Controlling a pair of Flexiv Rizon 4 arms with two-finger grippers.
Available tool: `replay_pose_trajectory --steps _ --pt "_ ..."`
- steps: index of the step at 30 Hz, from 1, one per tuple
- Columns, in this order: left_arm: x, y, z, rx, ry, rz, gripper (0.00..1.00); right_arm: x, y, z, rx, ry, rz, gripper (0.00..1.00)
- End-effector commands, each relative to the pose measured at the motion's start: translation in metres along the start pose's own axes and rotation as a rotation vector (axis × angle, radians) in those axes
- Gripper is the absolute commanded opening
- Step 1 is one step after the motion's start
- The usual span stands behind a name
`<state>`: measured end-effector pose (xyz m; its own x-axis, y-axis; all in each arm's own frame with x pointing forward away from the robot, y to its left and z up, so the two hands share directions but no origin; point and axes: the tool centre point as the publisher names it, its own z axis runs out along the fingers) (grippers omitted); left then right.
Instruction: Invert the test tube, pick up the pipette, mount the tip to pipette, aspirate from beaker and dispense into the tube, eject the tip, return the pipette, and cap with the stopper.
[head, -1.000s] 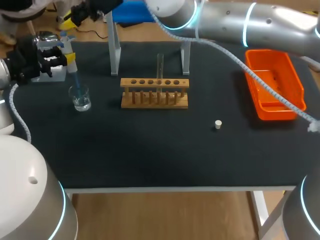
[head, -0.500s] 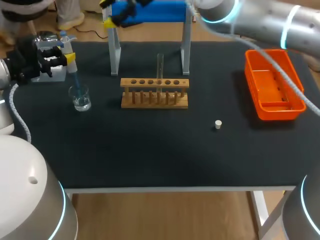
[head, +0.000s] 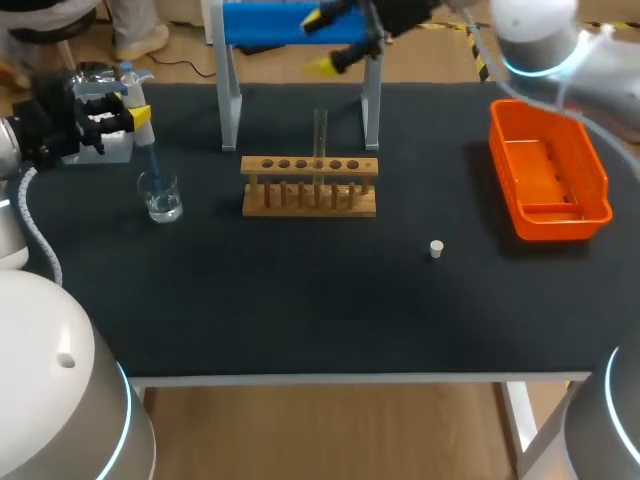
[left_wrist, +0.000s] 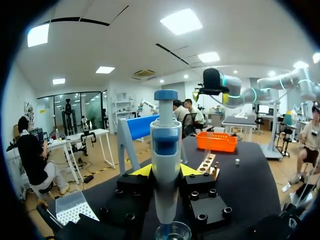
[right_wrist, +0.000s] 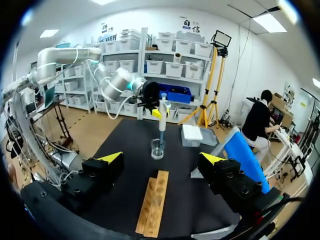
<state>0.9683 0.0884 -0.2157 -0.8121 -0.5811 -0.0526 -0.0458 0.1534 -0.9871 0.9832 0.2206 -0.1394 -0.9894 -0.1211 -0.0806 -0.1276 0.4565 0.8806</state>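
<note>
Seen from above, the left gripper (head: 128, 112) clamps the light, stiff pipette (head: 137, 118) by its body left of the rack (head: 310, 186), tip in the fragile beaker (head: 161, 196); the left wrist view agrees; the right wrist view shows the right gripper (right_wrist: 161, 158) spread above the rack.

pipette (left_wrist: 166, 150) white and blue | tray (head: 545, 165) orange | rack (head: 310, 166) light brown | table (head: 300, 300) black | stopper (head: 436, 248) white

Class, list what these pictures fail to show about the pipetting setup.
1. Head view: liquid in the blue pipette tip is too small to judge.
2. Left wrist view: the small glass beaker is cut off by the edge, under the white-and-blue pipette.
3. Head view: the right gripper is blurred.
</note>
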Motion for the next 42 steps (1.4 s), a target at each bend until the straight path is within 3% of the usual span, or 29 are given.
replay_pose_trajectory --steps 1,9,18,42 --pt "0.000 -0.001 0.000 -0.002 -0.001 -0.001 0.00 0.008 -0.024 -0.024 -0.042 0.009 -0.004 1.00" --pt "0.000 -0.001 0.000 -0.002 -0.001 -0.001 0.00 0.017 -0.055 -0.020 -0.065 0.009 0.020 1.00" --pt "0.000 -0.001 0.000 -0.002 -0.001 -0.001 0.00 0.029 -0.075 0.002 -0.054 -0.001 0.028 1.00" --pt "0.000 -0.001 0.000 -0.002 -0.001 -0.001 0.00 0.029 -0.075 0.003 -0.056 -0.003 0.028 1.00"
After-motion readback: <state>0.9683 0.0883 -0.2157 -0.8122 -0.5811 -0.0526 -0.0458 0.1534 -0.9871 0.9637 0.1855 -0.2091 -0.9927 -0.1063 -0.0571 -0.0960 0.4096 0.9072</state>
